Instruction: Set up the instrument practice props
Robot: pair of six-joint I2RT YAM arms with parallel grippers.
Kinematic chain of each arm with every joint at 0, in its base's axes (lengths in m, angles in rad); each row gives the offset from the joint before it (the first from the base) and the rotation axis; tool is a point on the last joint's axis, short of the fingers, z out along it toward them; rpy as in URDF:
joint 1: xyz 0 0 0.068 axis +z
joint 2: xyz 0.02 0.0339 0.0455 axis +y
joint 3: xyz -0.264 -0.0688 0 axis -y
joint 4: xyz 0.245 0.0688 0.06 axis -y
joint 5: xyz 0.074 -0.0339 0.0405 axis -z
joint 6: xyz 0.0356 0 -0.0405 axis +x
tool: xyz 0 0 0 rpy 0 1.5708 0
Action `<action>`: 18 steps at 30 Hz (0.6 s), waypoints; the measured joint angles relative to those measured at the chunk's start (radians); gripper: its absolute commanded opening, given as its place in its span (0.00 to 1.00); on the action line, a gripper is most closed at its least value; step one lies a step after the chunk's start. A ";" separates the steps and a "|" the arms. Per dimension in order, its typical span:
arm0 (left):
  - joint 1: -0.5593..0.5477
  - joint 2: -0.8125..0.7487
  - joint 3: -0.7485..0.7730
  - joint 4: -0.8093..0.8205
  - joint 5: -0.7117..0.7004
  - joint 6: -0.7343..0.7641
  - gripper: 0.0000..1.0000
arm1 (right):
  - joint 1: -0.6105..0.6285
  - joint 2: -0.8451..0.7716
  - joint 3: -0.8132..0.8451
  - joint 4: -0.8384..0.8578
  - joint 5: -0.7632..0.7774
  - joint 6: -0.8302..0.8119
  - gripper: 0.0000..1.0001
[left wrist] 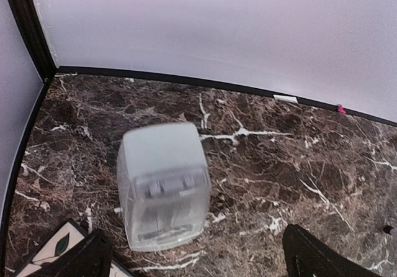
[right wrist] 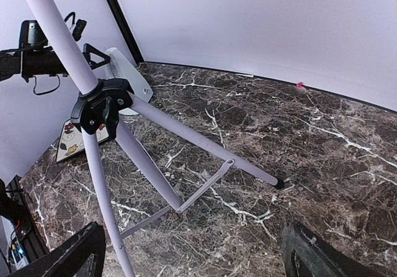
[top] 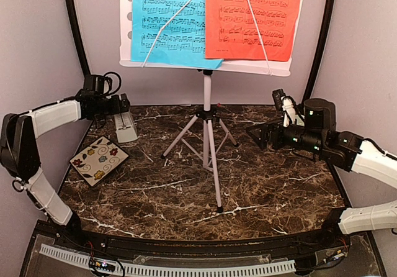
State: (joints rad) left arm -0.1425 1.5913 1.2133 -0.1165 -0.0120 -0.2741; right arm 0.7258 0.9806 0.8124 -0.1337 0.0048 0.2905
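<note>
left arm [top: 54,117]: white shells, black joints, looped black cable | right claw [right wrist: 193,246]: black fingers

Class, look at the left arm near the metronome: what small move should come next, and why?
Probably ease the left gripper forward and down around the metronome. Its jaws are open, and the metronome sits untouched on the table just ahead of the fingers.

The metronome [left wrist: 162,187] sits just before our left hand [top: 126,107], the coaster [top: 98,160] beside it. The stand [top: 208,112], bearing sheets [top: 167,16], stands before our right hand [top: 260,134].
</note>
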 measured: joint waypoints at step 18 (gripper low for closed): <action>-0.041 0.288 0.216 -0.065 -0.244 -0.013 0.65 | 0.000 -0.004 -0.013 0.037 -0.003 -0.013 1.00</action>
State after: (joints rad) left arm -0.1833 1.8793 1.4288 -0.1814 -0.2562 -0.2874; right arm 0.7258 0.9768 0.7994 -0.0971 0.0021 0.2779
